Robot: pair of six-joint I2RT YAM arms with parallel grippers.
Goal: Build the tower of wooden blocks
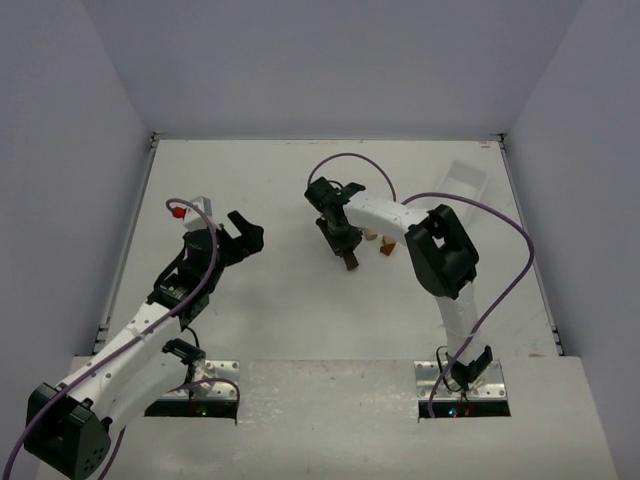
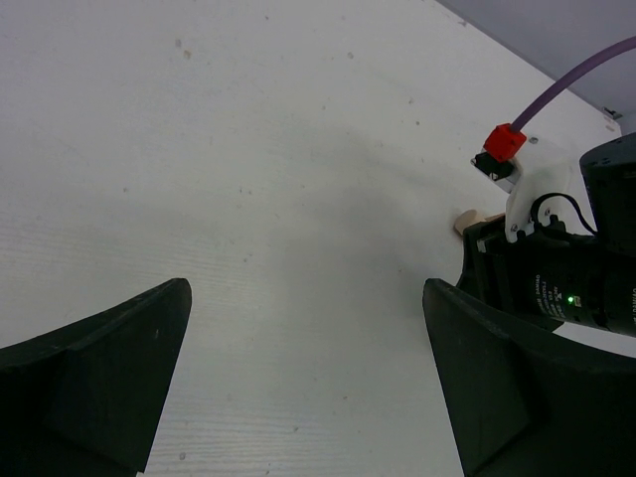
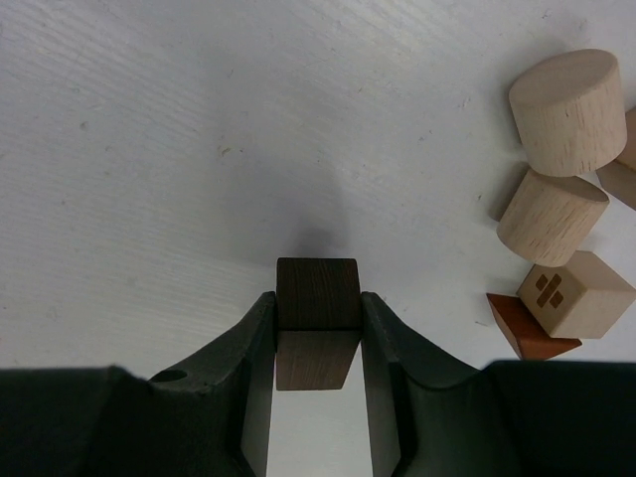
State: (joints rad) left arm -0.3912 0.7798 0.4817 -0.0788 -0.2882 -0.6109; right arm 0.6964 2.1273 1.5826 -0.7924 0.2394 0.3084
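Note:
My right gripper (image 3: 318, 313) is shut on a dark brown block (image 3: 317, 320), held just above or on the table; it shows in the top view (image 1: 350, 261) under the right gripper (image 1: 346, 248). To its right lie loose blocks: two pale cylinders (image 3: 568, 109) (image 3: 550, 216), a pale cube with a cross mark (image 3: 575, 292) and a reddish-brown wedge (image 3: 525, 328). In the top view these blocks (image 1: 385, 245) lie beside the right arm. My left gripper (image 1: 243, 235) is open and empty, well to the left (image 2: 308, 388). One pale block (image 2: 469, 220) shows in its view.
A clear plastic tray (image 1: 464, 184) sits at the back right. Purple cables loop over both arms. The right arm's body (image 2: 566, 288) fills the right side of the left wrist view. The white table's edges (image 1: 130, 240) meet grey walls.

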